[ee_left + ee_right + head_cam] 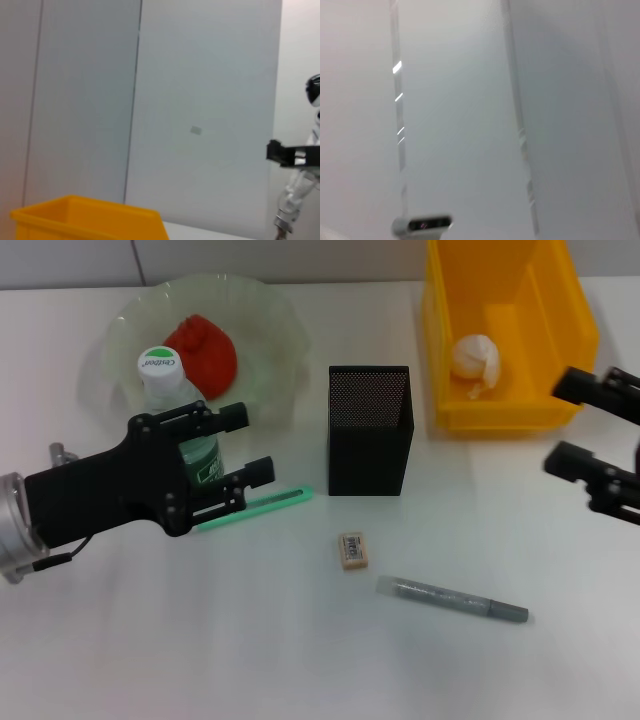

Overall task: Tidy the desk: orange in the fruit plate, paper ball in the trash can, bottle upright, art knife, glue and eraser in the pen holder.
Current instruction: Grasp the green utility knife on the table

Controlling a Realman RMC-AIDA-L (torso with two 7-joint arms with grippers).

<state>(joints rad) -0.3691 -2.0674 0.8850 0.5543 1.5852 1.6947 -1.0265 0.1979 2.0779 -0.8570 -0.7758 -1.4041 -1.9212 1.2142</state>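
While the left gripper (245,445) hovers at about 9 o'clock over the worktop (150,640), we note its jaws spread, one finger on either side of the bottle's lower body; whether they touch it we cannot tell. Bottle (175,400) stands upright, white cap with green disc on top, just at the near rim of the fruit plate (275,330).

Orange (205,350) already lies in the fruit plate, at 11 o'clock, behind the bottle.

Pen holder (368,430), black mesh, stands at centre, a little toward 12 o'clock.

Art knife (270,502), green, lies flat at 8 o'clock of the pen holder, partly under the left gripper's lower finger.

Eraser (353,549) lies at 6 o'clock of the pen holder, apart from it.

Glue (452,600), a grey stick, lies flat at 5 o'clock, near the eraser but not touching.

Paper ball (476,360) rests inside the yellow trash can (560,300) at 1 o'clock.

Right gripper (565,420) hovers at 3 o'clock, jaws spread, holding nothing, just beside the trash can's near corner.

Left wrist view shows the trash can's rim (90,207) and the right gripper (280,152) farther off.
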